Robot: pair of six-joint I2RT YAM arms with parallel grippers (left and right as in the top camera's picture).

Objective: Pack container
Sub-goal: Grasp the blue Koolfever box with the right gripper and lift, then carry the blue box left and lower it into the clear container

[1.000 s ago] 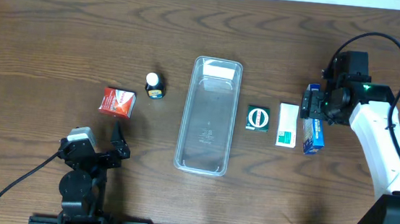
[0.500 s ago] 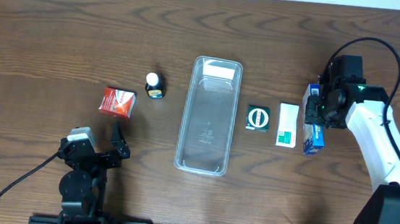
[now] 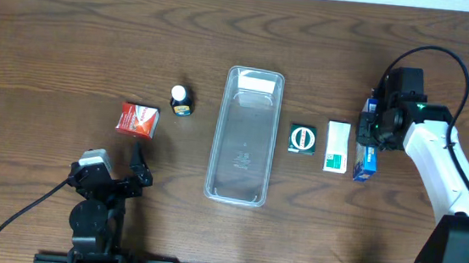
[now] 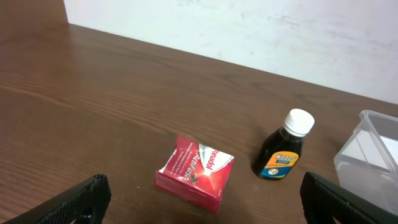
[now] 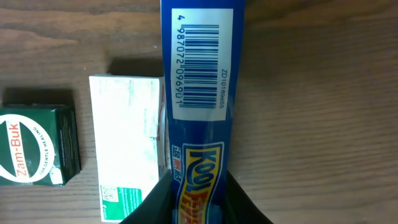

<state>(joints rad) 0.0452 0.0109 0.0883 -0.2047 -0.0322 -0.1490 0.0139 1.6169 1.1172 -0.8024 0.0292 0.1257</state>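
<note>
Closest to the robot's base, the left hand (image 3: 139,167) sits low over the wooden worktop (image 3: 54,48) with its fingers spread wide and nothing between them. Just past it is a red box (image 3: 138,119), and a bit further on a small dark bottle (image 3: 182,101) with a white cap, standing upright. The container (image 3: 242,149) lies mid-worktop, long side running near to far, well apart from the bottle. All I can see in it is a whitish patch at the far end. To its right are a green Zam-Buk box (image 3: 303,139), then a white-and-green box (image 3: 337,146). Just beside that, the right hand (image 3: 370,131) is clamped on a blue box (image 5: 202,93). Can't tell if it's off the worktop.
</note>
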